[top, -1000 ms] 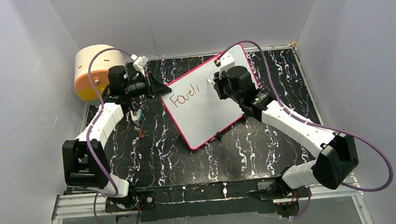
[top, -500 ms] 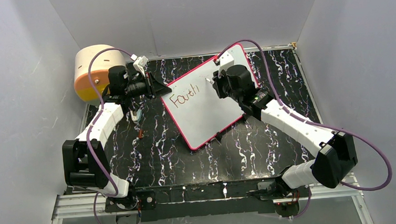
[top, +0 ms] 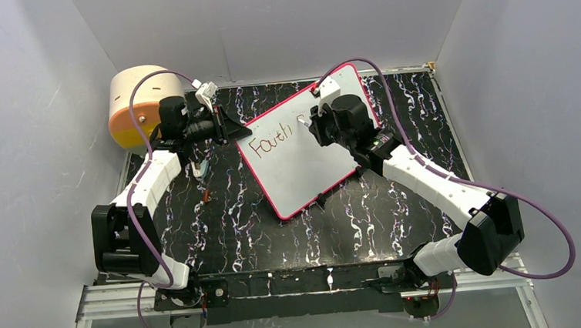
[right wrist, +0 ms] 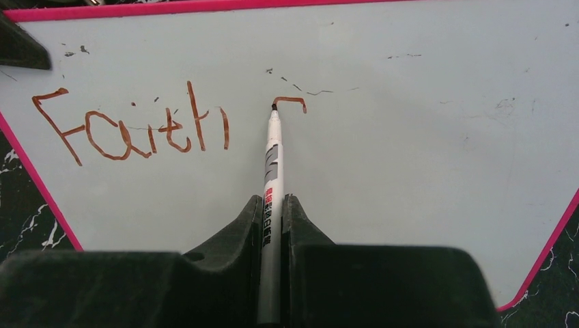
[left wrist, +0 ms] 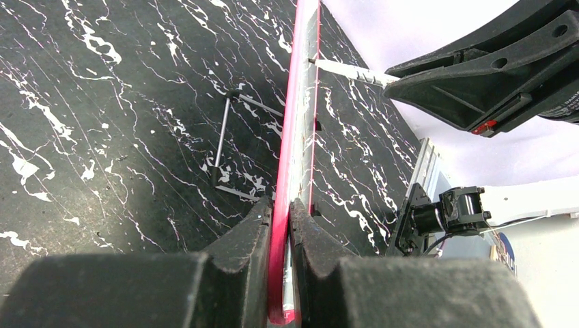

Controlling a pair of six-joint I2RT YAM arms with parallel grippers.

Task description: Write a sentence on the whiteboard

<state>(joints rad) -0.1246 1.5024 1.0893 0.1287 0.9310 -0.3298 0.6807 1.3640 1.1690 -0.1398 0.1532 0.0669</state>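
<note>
Whiteboard (top: 296,171): it sits at the far middle of the desk (top: 229,214). Its long axis slants from the desk's left side toward the far right corner.
Left end effector (left wrist: 280,205): closed hard on the board's pink frame (left wrist: 298,102) at its left-hand end, which steadies the board for you.
Right end effector (right wrist: 272,201): clamped on the marker (right wrist: 272,157), whose barrel points away from the fingers toward the board's far long edge.
Sentence (right wrist: 130,130): only "Faith" stands, written along that far long edge, with a small hooked stroke (right wrist: 290,101) just to its right.
Tip: it touches the board at the left end of the hook.
Relation to watch: bare board lies to the right of the tip, along the board's long axis and across the marker's own axis. The right arm is the nearer one, and it alone carries the pen.
Progress: you may judge the writing well under way.
</note>
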